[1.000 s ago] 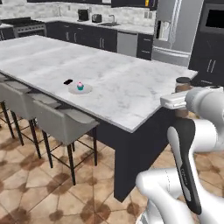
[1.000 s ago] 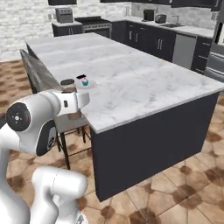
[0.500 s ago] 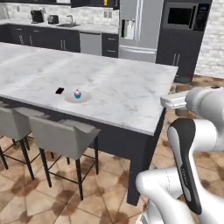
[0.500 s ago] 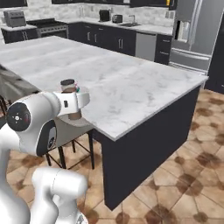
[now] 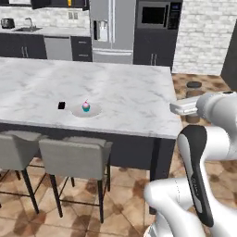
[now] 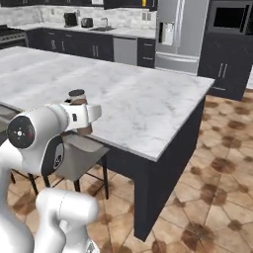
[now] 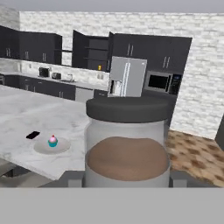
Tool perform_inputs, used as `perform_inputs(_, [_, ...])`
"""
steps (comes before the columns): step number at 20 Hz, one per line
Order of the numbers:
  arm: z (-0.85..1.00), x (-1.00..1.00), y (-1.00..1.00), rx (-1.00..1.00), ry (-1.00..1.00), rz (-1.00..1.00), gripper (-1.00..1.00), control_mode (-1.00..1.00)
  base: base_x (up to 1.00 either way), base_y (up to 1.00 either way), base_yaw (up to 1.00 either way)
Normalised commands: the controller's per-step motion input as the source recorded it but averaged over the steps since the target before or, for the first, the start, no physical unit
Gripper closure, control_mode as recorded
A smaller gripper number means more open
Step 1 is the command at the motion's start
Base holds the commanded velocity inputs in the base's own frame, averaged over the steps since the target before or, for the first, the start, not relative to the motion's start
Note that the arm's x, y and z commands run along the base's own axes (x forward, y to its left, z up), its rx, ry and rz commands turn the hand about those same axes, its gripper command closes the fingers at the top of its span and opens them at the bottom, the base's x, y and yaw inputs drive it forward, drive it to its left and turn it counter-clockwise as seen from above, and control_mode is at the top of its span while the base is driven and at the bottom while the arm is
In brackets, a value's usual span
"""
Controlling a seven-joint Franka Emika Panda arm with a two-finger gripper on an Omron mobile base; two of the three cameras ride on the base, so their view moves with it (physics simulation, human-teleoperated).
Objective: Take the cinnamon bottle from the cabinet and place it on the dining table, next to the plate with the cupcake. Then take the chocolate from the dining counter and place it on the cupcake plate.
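Note:
My gripper (image 5: pixel 189 108) is shut on the cinnamon bottle (image 5: pixel 194 86), a clear jar of brown powder with a dark cap, held upright off the right end of the dining table (image 5: pixel 129 97). The bottle (image 7: pixel 127 148) looms large in the hand view between both fingers (image 7: pixel 72 178). On the marble near the table's front edge lies the pale plate (image 5: pixel 94 111) carrying the cupcake (image 5: pixel 85 106), with the dark chocolate (image 5: pixel 61 105) just to its left. The hand view has plate (image 7: pixel 63 146), cupcake (image 7: pixel 53 140) and chocolate (image 7: pixel 32 135) at the lower left. From the right base, the gripper (image 6: pixel 81 117) and bottle (image 6: pixel 76 94) hang beside the table's near edge.
Two grey stools (image 5: pixel 74 157) stand under the table's front edge. A steel fridge (image 5: pixel 113 30) and built-in oven (image 5: pixel 157 16) line the back wall. The open black cabinet (image 7: pixel 97 52) still holds a yellow canister (image 7: pixel 99 67). Tiled floor lies open to the right.
The whole picture has shifted: the base has swung round the island, so plate and cupcake now lie ahead left. The bottle stays held in the gripper.

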Motion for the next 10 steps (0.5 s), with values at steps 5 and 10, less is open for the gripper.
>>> perform_inputs(5, [0.00,0.00,0.00,0.00,0.00,0.00,1.00,1.00,0.00,1.00,-0.44])
perform_inputs(10, [0.00,0.00,0.00,0.00,0.00,0.00,1.00,1.00,0.00,1.00,-0.40])
